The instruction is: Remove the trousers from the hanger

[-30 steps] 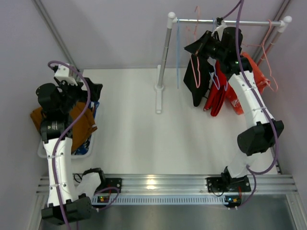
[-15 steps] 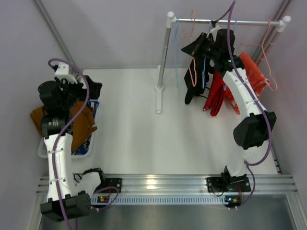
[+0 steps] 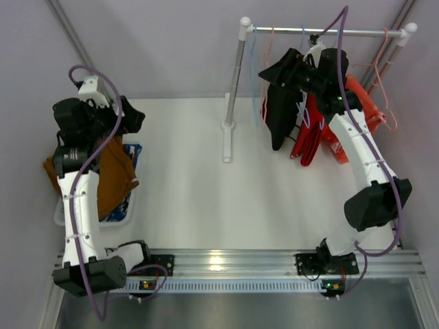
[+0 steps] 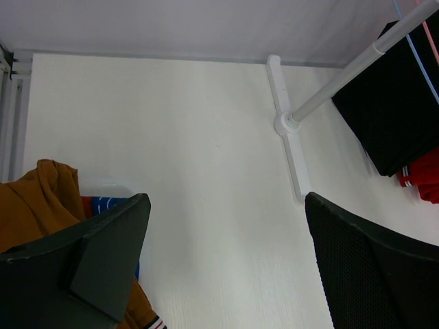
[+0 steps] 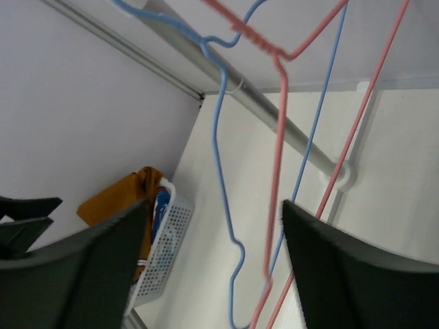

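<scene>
At the rail (image 3: 363, 32) my right pincer (image 5: 214, 209) stands wide beside black trousers (image 3: 278, 120), which I judge limp, best pinched mid-fold.

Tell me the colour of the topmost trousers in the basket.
The trousers are tan-brown; top external view.

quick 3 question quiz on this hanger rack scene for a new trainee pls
1. True or false: the tan-brown cloth trousers hang on the silver metal clothes rack.
2. Which garment hangs nearest that rack's upright post? A. red trousers B. black cloth trousers C. orange-red garment
3. Fill in: the left gripper is ___ (open or shut).

Key:
1. False. They lie in the white plastic basket.
2. B
3. open, with nothing between the fingers
</scene>
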Tool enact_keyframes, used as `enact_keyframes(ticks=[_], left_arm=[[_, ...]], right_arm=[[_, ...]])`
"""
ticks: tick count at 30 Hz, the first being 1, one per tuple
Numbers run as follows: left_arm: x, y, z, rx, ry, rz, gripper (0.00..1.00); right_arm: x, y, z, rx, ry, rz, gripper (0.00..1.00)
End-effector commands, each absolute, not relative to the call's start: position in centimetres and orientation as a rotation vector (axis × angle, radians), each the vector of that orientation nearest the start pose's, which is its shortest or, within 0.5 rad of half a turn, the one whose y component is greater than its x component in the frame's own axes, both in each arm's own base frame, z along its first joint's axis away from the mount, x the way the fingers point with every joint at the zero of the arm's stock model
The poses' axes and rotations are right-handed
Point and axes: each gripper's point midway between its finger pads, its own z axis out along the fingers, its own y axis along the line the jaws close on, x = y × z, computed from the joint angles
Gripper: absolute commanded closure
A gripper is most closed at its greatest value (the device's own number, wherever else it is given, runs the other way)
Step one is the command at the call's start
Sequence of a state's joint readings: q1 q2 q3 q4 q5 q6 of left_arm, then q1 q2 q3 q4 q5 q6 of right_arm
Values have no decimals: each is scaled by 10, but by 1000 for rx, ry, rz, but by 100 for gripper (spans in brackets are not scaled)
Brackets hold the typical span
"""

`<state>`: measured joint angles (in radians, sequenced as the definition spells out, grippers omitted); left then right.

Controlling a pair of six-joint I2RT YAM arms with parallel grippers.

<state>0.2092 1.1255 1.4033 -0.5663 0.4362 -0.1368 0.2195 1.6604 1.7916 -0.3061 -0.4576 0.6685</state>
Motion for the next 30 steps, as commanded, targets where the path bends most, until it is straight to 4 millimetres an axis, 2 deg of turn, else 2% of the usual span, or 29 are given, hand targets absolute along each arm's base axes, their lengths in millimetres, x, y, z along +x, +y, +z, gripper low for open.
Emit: enact_keyframes(ticks=[1,2,3,4,5,6,7,8,9,10,11,12,13,14,15,16,17,18,19,21,23,25,30], left_arm=[[347,-18,391,22,1867,-428,1],[348,-20,384,22,1904,-451,1],[353,-24,383,37,1918,-488,1],[354,-26,382,42,1925,-508,1],[357,-30,381,40,1931,-532,1],[363,-33,381,48,1937,-547,1],[367,-38,381,58,1946,-543,1],[375,-56,371,109,1984,-554,1],[378,-65,375,138,1994,-538,1],[384,-68,371,141,2014,-470,1],[386,-100,363,232,2037,-480,1],[388,-109,366,256,2031,-462,1],[391,-115,364,259,2039,-425,1],[389,-138,359,327,2045,-427,1],[390,-146,358,346,2036,-406,1],[390,-151,355,362,2037,-386,1],[391,-157,352,370,2042,-351,1],[392,-158,350,369,2044,-335,1],[392,-159,349,375,2043,-319,1],[389,-157,346,363,2042,-271,1],[384,-158,349,372,2015,-266,1],[385,-148,339,345,2033,-200,1],[381,-139,341,332,2019,-156,1]], right_arm=[[415,186,454,-13,1695,966,13],[410,183,448,-9,1707,950,6],[396,178,460,-32,1672,925,1],[390,174,462,-36,1664,907,0],[387,169,452,-19,1685,875,1],[372,163,462,-41,1649,843,0],[366,158,461,-46,1643,816,1],[363,154,448,-35,1663,786,1],[350,147,454,-63,1631,745,1],[346,141,451,-62,1625,709,0],[344,138,435,-61,1653,682,0],[332,131,439,-80,1625,646,1],[329,125,436,-76,1616,608,1],[328,122,419,-78,1642,579,1],[318,115,422,-91,1610,540,1],[318,107,408,-71,1626,493,1],[315,103,406,-71,1617,472,1],[306,98,409,-80,1591,447,1],[304,94,400,-74,1597,426,0],[293,87,401,-69,1567,412,1],[291,78,390,-48,1582,398,1],[287,73,385,-34,1584,397,1],[284,73,389,-36,1565,407,1]])
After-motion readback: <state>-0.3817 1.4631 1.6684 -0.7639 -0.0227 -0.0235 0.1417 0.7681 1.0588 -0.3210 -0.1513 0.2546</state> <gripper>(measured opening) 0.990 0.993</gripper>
